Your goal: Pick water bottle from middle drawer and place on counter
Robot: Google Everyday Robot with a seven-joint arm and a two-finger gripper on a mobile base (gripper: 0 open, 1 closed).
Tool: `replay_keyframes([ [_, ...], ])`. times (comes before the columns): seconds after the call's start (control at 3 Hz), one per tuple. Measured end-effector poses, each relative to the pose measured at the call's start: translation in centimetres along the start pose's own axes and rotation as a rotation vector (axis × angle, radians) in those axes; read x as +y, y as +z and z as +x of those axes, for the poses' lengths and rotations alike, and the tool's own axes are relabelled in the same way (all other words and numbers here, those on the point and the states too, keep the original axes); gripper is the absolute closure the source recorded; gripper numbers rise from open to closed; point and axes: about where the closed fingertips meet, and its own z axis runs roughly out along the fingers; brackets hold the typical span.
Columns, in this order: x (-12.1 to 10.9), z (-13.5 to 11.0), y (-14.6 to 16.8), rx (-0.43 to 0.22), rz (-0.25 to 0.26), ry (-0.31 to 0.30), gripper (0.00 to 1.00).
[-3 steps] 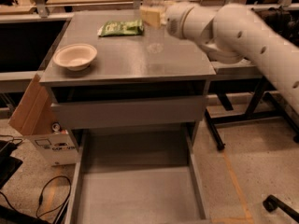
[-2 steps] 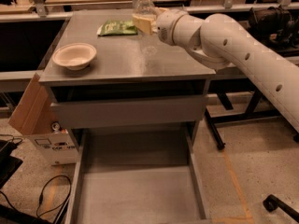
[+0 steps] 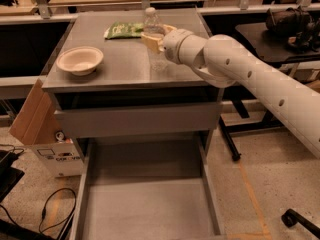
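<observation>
The water bottle, clear with a white cap, stands upright over the front middle of the counter. My gripper is shut on it around its middle, reaching in from the right on the white arm. The bottle's base is at or just above the counter top; I cannot tell if it touches. The middle drawer is pulled open at the bottom of the view, and its grey floor is bare.
A white bowl sits at the counter's left and a green snack bag at its back. A closed drawer front is below the top. A cardboard box and cables lie left, a dark side table right.
My gripper has moved down toward the counter with the bottle in it. The drawer, bowl and bag have not moved.
</observation>
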Motion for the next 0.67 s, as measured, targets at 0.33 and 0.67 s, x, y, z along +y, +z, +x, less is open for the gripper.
replay_keyframes([
  [0.33, -0.09, -0.11, -0.02, 0.004, 0.001, 0.004, 1.0],
  [0.67, -0.13, -0.5, -0.05, 0.004, 0.001, 0.004, 1.0],
])
